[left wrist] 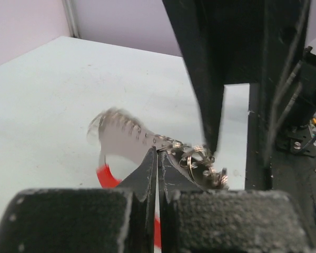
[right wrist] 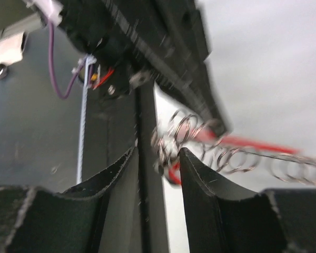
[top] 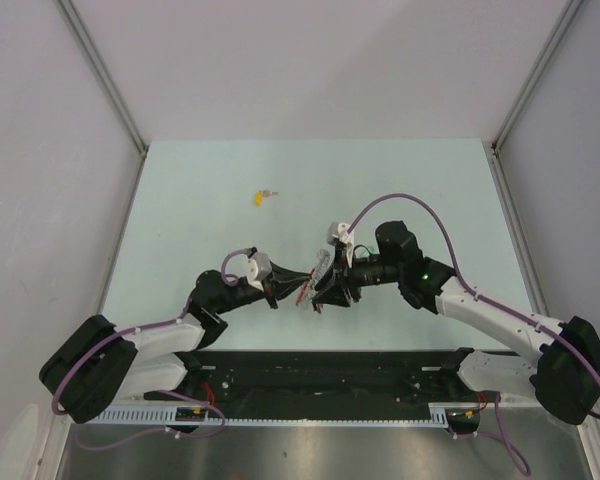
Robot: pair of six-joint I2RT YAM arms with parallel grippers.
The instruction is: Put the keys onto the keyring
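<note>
**Keyring caught between both grippers, yellow key lying apart**

Keyring (left wrist: 130, 137) first: you have it at the near middle of the tabletop (top: 200, 230), right between the two arms. Its grey metal chain runs out to the left in your left wrist view, blurred at the far end. The red band (left wrist: 106, 177) curves away below it. A cluster of small split rings (left wrist: 196, 158) sits at the other end of the chain. You cannot tell from these views whether the loop hangs clear of the surface or brushes it.

Your left gripper (left wrist: 157, 154) has its jaws pressed together on the keyring, pinching it where the chain meets the ring cluster.

Your right gripper (right wrist: 158, 152) comes in from the opposite side. Its jaws stand apart, and the ring cluster lies in the gap between them. The cluster is close against one finger, with space showing beside the other, so no firm pinch is visible. That view is blurred. In the left wrist view one of the right fingers (left wrist: 208, 100) reaches down to the rings.

Farther out, the yellow key (top: 257, 198) lies flat on the tabletop. It is well apart from the keyring, beyond the left gripper toward the back wall. Neither arm touches it.
</note>
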